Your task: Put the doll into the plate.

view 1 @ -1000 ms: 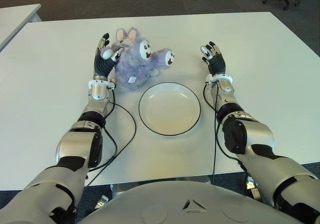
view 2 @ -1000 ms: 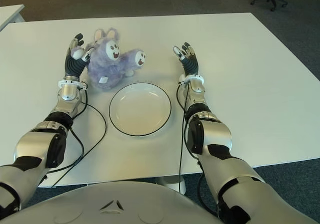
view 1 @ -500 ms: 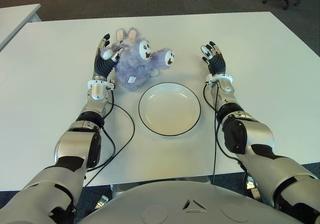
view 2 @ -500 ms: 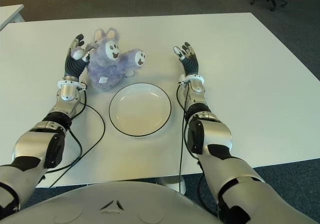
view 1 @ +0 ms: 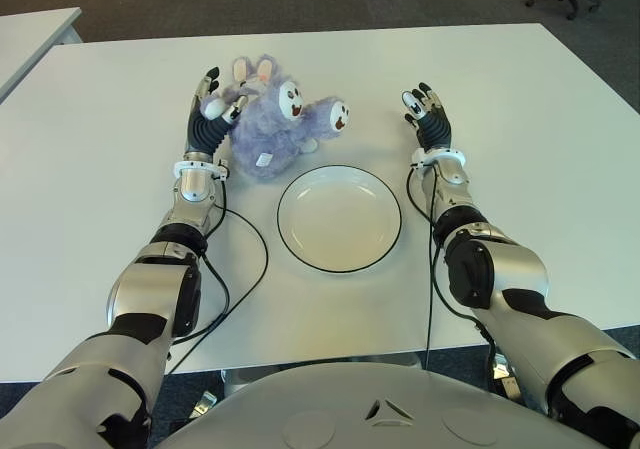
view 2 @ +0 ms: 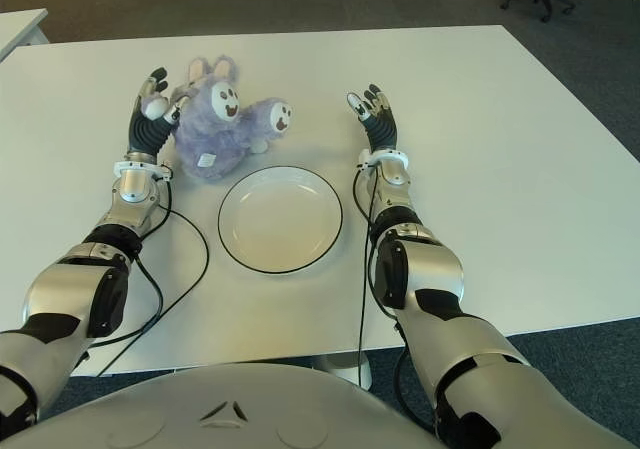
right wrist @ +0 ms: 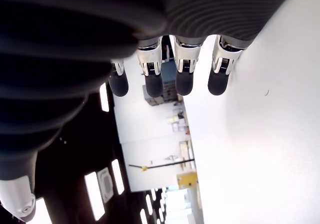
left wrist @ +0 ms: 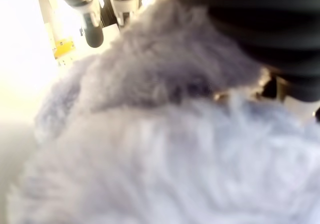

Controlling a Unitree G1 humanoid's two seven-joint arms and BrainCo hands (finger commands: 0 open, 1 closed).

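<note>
**Left eye view: left hand against the doll, almost nothing has moved**

Left eye view shows next to no change over the last second: the left hand has kept its place at the doll's left side, its wrist sitting only a shade nearer the robot than before, and the doll, plate and right hand lie as they did.

The left hand stands palm toward the doll, fingers extended and spread rather than wrapped around it. Its thumb side presses into the purple fur, and the left wrist view is filled with that fur right up against the palm, fingertips showing beyond it. The hand holds nothing closed.

The doll sits on the white tabletop, touching the left hand on its left. It lies just beyond the plate, toward its far-left rim, outside the dish. The plate holds nothing.

The right hand shows beyond the plate's right side, fingers straight and apart, holding nothing; the right wrist view shows them extended over the tabletop.
</note>
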